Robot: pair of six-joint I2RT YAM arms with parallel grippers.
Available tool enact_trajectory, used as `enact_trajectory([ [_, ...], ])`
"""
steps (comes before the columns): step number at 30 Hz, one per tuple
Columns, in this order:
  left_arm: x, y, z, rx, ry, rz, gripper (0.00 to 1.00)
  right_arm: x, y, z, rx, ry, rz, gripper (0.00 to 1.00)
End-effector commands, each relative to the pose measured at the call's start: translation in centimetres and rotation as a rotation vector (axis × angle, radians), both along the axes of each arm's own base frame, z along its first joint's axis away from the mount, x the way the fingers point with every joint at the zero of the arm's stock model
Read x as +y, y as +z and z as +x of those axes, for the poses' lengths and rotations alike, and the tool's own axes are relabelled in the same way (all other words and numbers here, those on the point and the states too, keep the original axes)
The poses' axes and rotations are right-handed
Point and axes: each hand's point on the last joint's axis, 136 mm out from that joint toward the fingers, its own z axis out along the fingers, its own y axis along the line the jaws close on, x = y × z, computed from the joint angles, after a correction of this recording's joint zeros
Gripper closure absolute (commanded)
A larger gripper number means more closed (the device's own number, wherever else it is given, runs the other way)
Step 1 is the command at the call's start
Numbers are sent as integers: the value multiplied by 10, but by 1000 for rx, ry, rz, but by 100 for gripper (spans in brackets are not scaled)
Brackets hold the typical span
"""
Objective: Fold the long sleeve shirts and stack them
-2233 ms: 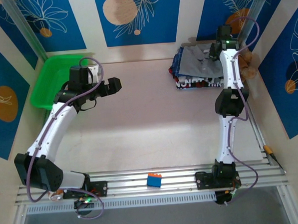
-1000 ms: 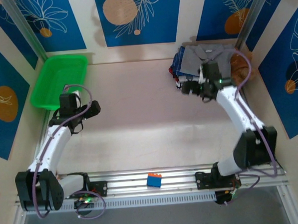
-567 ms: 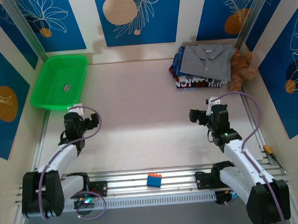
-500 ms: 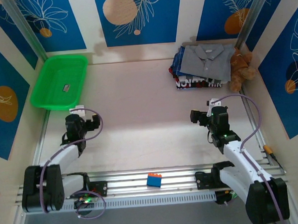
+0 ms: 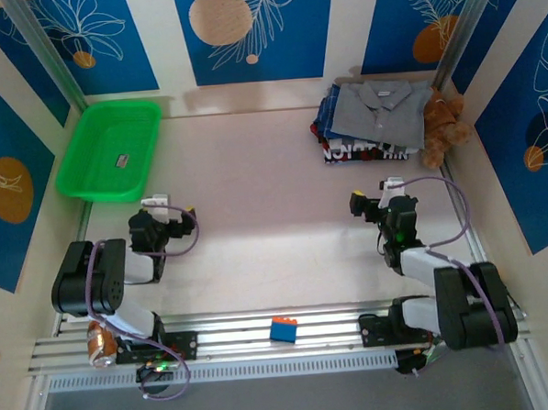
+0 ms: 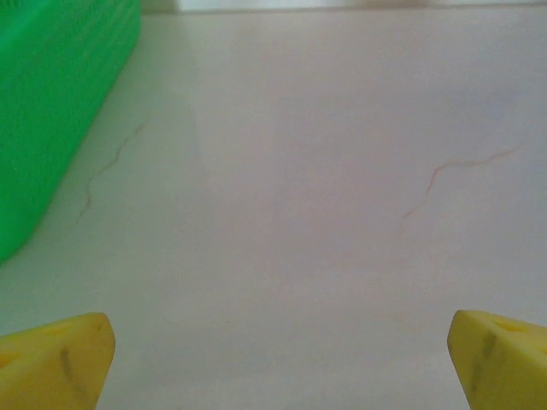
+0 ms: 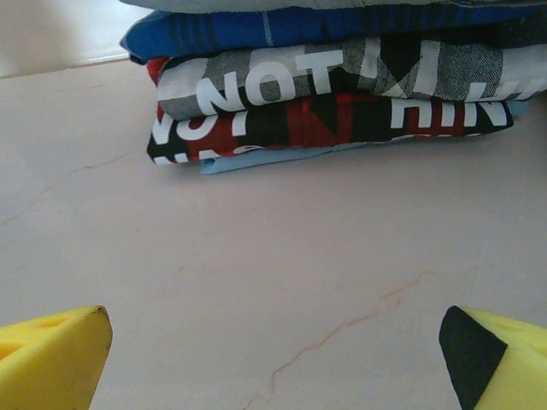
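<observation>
Long sleeve shirts: grey shirt (image 5: 379, 108) folded on top of the stack, navy plaid shirt (image 7: 299, 26) beneath it, far right corner of surface (image 5: 274, 196); stacking judged complete.
Left end effector (image 6: 278, 363), right end effector (image 7: 273, 346): fingers wide, empty, low about midway between the near and far edges, apparently parked.
Green tray (image 5: 105, 140), far left corner: one small dark item (image 5: 122, 161).
</observation>
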Motion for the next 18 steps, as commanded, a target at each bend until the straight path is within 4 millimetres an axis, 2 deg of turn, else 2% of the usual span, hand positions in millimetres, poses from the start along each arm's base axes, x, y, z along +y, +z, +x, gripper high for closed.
enact_trajectory([
  [1, -6, 21, 12, -71, -61, 4, 0, -6, 22, 19, -116, -2, -7, 1],
  [3, -7, 20, 14, -57, -70, 4, 0, -5, 7, 26, -90, 5, -10, 1],
  [5, -7, 19, 14, -48, -68, 2, 0, -12, -7, 40, -59, -36, 1, 1],
  [7, -6, 19, 15, -45, -64, 5, 0, -1, -14, 47, 49, 9, -28, 1],
  [9, -5, 18, 17, -36, -52, 15, 0, -2, -10, 48, 0, 18, -12, 1],
  [18, -6, 18, 17, -35, -48, 21, 0, 2, -11, 48, 19, 37, -25, 1],
])
